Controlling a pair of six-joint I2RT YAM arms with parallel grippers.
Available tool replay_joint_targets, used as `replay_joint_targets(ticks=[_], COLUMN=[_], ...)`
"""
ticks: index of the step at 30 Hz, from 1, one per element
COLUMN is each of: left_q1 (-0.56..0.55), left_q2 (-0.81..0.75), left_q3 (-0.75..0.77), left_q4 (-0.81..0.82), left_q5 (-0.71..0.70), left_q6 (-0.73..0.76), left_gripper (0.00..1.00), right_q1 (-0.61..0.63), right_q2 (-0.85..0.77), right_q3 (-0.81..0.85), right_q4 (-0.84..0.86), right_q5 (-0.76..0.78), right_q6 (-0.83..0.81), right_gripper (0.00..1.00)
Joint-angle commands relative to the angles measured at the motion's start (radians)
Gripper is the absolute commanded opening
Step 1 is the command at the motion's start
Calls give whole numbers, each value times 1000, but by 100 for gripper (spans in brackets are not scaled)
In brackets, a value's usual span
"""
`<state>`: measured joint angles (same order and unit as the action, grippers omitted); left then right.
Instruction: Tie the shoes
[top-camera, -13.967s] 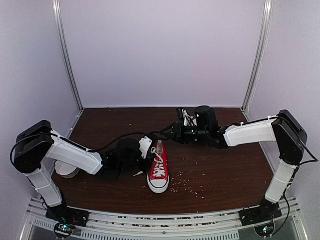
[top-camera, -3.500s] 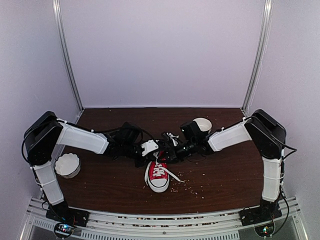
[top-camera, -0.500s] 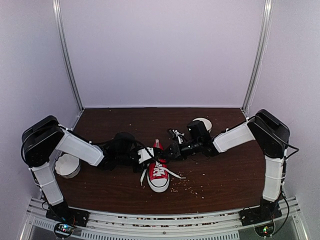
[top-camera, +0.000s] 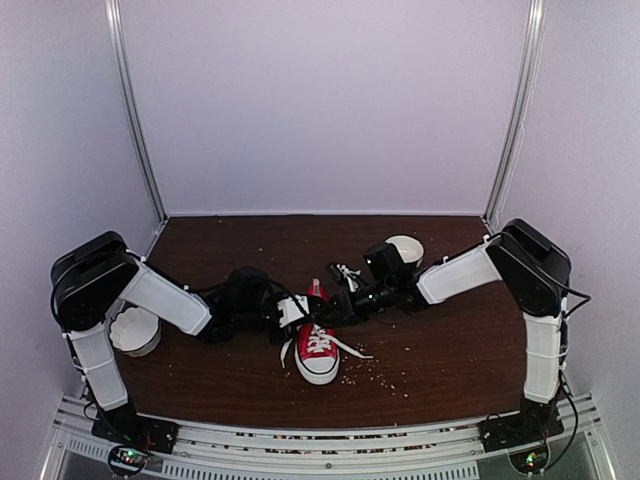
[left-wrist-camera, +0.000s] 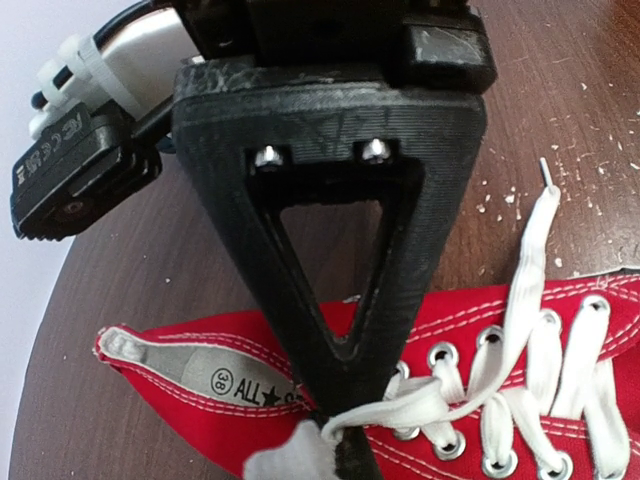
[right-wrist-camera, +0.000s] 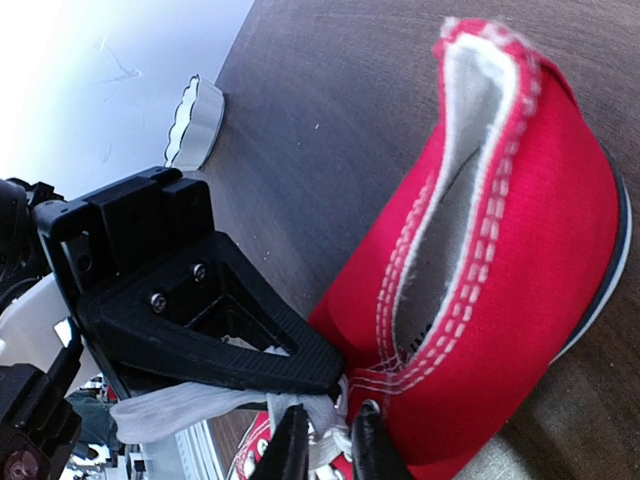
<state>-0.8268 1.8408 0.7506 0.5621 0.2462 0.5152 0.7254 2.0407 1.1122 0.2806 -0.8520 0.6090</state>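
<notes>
While both arms crowd its tongue end, red sneaker sits centre of tabletop, long axis near-far, toe twd arm bases. L fingers: closed, pinching white lace from shoe's left. R fingers: nearly closed, nipping lace from right-rear. Arms abt equally near.

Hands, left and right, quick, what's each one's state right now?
Left hand: closed, pinching a white lace.
Right hand: nearly closed, apparently gripping lace too.
</notes>
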Motion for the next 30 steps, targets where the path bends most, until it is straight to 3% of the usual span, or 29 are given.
replay_joint_targets(ticks=[1,5,9,14,25,28,30], left_q1=[1,0,0,0,2,2,2], left_q2=[23,31,30,23,8,6,0], left_q3=[11,20,32,30,15,32,31], left_q4=[50,50,38,43,48,1,-8], left_q5=[6,17,31,33,37,55,56], left_q6=[9,1,-8,-16,-20,-11,-9], left_gripper=[0,0,0,0,0,8,21], right_q1=[16,40,45,43,-10,-10,-11], right_q2=[22,47,61,57,-43,-49,-56], right_q3=[35,58,75,68,-29,-28,-25], right_q4=[-22,-34,-28,-13,31,32,25], right_q5=[-43,-66,-48,-45,-29,-31,-29], right_q6=[-19,-29,-24,-19,-7,-7,-11], right_gripper=[20,22,16,0,0,0,0])
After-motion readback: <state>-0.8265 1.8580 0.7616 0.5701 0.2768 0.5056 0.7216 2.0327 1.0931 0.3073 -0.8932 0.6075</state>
